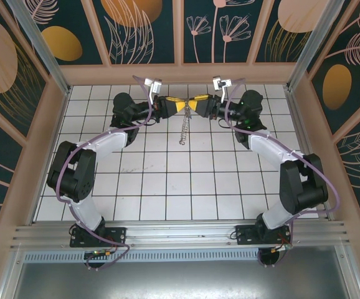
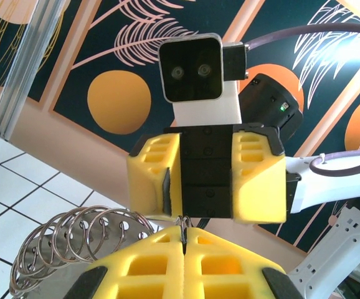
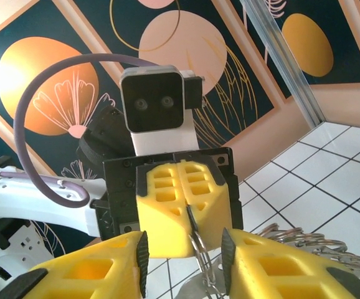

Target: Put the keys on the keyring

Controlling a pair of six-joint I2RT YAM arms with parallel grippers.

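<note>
My left gripper (image 1: 177, 106) and right gripper (image 1: 196, 105) meet tip to tip above the far middle of the tiled floor. The left gripper (image 2: 184, 229) is shut on a thin silvery ring (image 2: 184, 222). From it a chain of silvery split rings (image 1: 182, 129) hangs clear of the tiles. The right gripper (image 3: 184, 252) is open, its yellow fingers (image 3: 93, 268) standing either side of the chain (image 3: 200, 250) and the left gripper's tips (image 3: 186, 208). More linked rings (image 2: 68, 240) fan out to the side. The blue-headed key and the tan-brown keyring loop are out of view.
White tiles (image 1: 180, 180) cover the floor between the arms. Painted panel walls (image 1: 180, 31) rise close behind the grippers, with metal corner posts (image 1: 40, 43) at left and right. An aluminium rail (image 1: 180, 233) runs along the near edge at the arm bases.
</note>
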